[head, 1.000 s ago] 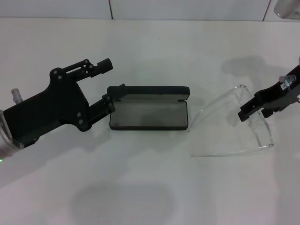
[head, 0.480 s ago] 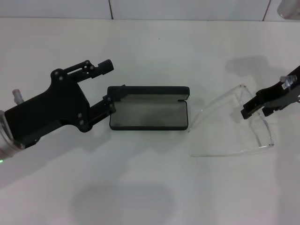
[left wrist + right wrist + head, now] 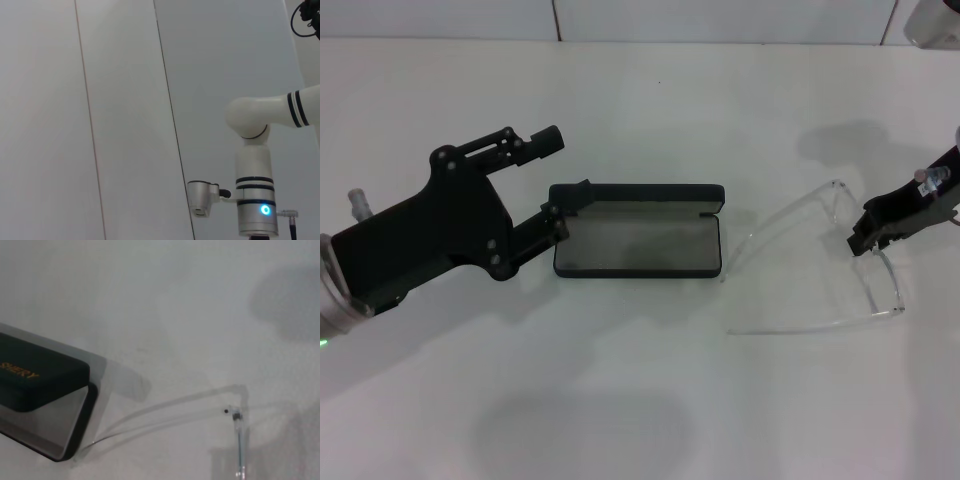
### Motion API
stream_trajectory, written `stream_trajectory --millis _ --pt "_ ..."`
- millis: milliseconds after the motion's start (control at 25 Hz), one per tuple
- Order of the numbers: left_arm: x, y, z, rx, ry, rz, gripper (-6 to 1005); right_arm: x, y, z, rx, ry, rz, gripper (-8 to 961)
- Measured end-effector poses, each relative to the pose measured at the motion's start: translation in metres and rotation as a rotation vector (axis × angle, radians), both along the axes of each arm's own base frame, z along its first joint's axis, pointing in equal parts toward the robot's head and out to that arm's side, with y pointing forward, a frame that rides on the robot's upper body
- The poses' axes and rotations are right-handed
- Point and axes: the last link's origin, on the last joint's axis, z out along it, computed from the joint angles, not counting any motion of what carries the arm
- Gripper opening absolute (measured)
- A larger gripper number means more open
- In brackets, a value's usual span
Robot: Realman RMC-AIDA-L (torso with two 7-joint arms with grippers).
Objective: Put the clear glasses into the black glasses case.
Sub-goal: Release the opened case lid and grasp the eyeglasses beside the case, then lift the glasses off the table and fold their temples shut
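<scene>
The black glasses case (image 3: 638, 245) lies open in the middle of the white table, grey lining up and lid standing at the back. My left gripper (image 3: 560, 180) is open at the case's left end, its nearer finger high above that end. The clear glasses (image 3: 882, 282) lie to the right of the case with both arms spread toward it. My right gripper (image 3: 862, 238) is closing on the lens end of the glasses. In the right wrist view the case (image 3: 37, 372) shows orange lettering on its lid, and one arm of the clear glasses (image 3: 175, 405) runs to a hinge.
The white table (image 3: 640, 400) stretches bare in front of the case and glasses. A tiled wall (image 3: 720, 18) borders the table at the back. The left wrist view shows only wall panels and my right arm's white links (image 3: 255, 200).
My right gripper has slid to the right along the lens end of the glasses. The glasses, the case and the left gripper have stayed put.
</scene>
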Motion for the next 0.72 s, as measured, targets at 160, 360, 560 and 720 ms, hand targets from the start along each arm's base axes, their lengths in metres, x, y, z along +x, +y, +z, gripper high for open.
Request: stream_trajectory --millis 160,360,560,720 --pt "0.000 0.000 0.000 0.007 0.003 -0.002 515 0.002 0.000 0.002 0.001 -0.003 -0.004 206" --pt "-0.002 -0.001 -0.001 0.014 0.007 -0.002 515 0.002 -0.002 0.003 -0.007 -0.009 -0.006 128" --pt "-0.002 -0.001 -0.001 0.015 0.006 -0.002 515 0.002 -0.003 0.008 -0.018 -0.017 -0.008 126" --pt "-0.001 0.000 -0.001 0.018 0.003 -0.001 515 0.004 -0.005 0.014 -0.011 -0.021 -0.008 119"
